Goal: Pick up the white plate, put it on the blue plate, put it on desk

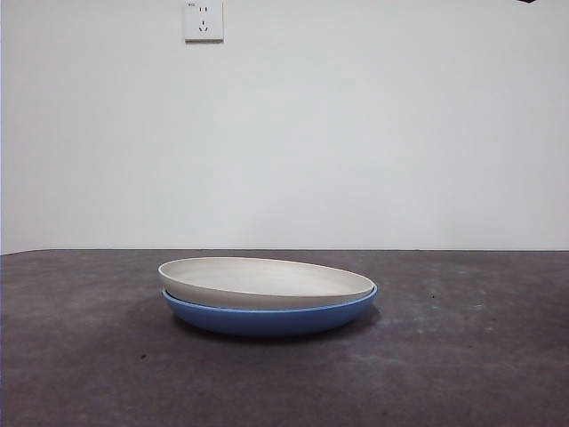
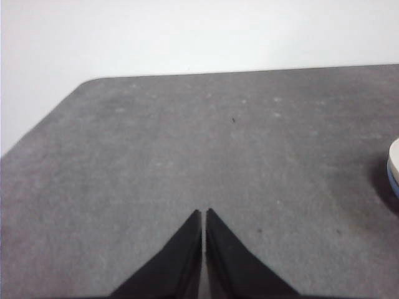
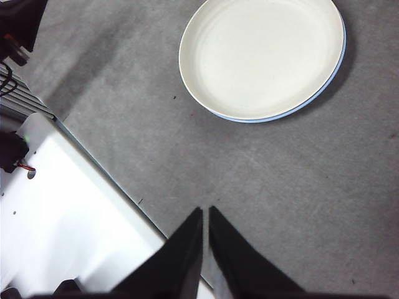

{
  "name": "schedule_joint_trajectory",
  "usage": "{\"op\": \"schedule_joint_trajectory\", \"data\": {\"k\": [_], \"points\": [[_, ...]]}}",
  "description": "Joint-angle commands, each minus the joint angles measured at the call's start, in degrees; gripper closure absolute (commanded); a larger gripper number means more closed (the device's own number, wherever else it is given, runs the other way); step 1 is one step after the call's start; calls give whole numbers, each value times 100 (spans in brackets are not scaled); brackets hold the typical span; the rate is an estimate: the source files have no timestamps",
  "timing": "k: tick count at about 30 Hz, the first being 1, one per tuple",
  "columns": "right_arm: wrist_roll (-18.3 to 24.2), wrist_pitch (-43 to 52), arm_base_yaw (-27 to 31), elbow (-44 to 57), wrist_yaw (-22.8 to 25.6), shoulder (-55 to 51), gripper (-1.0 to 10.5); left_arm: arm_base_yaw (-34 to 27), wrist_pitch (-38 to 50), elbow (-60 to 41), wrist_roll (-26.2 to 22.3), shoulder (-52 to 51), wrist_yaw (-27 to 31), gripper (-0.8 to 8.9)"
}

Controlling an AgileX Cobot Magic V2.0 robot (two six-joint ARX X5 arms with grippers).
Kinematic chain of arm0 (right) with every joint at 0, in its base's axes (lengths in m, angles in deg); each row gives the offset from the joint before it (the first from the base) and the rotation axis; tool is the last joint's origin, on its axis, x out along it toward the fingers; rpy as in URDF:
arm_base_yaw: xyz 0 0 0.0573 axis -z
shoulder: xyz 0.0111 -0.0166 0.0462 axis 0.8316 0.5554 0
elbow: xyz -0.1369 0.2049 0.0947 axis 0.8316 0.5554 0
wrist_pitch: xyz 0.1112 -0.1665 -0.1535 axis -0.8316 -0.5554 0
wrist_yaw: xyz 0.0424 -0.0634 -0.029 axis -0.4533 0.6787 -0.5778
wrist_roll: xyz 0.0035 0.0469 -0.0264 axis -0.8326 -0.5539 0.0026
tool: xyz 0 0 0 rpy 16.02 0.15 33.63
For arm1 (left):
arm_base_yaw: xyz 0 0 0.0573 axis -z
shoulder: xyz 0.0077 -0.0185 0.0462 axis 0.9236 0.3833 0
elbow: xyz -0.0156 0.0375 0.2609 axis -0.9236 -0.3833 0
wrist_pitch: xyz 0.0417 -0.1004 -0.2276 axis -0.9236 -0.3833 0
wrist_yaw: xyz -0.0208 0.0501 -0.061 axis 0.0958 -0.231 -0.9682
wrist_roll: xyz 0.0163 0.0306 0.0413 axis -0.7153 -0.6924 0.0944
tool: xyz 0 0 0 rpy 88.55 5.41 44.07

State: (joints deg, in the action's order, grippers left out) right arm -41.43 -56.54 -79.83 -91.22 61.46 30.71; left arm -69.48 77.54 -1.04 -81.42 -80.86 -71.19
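Front view, centre: white plate [image 1: 267, 281] nested, slightly tilted, in blue plate [image 1: 267, 318] on the desk [image 1: 480, 356]. The right wrist view alone shows its bare interior. Left gripper [image 2: 204, 215] and right gripper [image 3: 205, 212]: jaws closed, empty.

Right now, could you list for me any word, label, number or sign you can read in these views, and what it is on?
None can be read.
Wall socket: a tiny dark mark at its top left, too small and blurred to read.
White plate, blue plate and desk: no text or label shows.
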Motion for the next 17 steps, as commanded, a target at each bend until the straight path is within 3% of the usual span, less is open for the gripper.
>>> {"op": "schedule_joint_trajectory", "data": {"k": [1,17], "points": [[85,42,-33,-94,-15,22,935,-15,-94,-120,114,-13,-4,804],[85,42,-33,-94,-15,22,935,-15,-94,-120,155,-11,-4,804]]}}
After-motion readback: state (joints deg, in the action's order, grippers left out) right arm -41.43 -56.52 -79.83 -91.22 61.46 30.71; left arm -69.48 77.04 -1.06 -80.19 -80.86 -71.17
